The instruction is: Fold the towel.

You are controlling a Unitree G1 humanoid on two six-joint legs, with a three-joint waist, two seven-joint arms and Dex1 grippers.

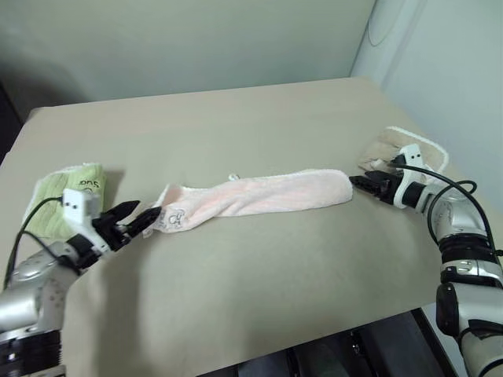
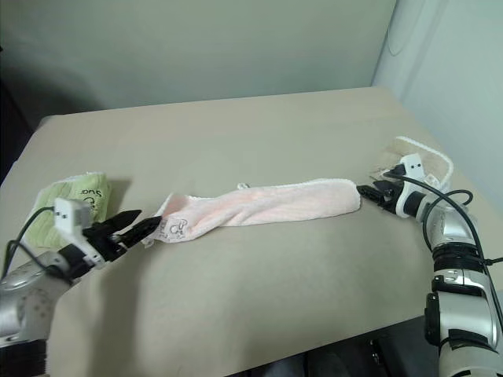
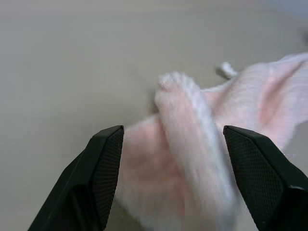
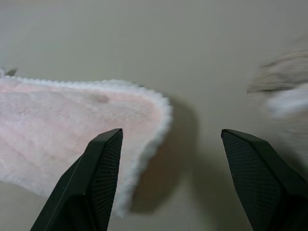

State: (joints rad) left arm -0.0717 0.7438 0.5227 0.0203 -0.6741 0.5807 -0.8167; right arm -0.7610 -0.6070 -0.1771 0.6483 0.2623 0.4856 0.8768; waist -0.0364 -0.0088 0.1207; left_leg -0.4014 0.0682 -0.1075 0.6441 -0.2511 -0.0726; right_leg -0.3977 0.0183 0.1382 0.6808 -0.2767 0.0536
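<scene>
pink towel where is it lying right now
In the left eye view the pink towel lies stretched across the middle of the table, between the open left gripper and the open right gripper.

Legible text is limited. The green towel (image 2: 72,197), at the left of the frame in the head views, carries dark embroidered lettering near its upper right corner; the characters are partly readable as "Sua" or similar, and the full word cannot be determined. The pink towel (image 1: 259,196), at mid-frame, bears a small dark embroidered mark near its left end; it reads as an outline figure, not as letters. No other labels, numbers or signs are readable.
</scene>
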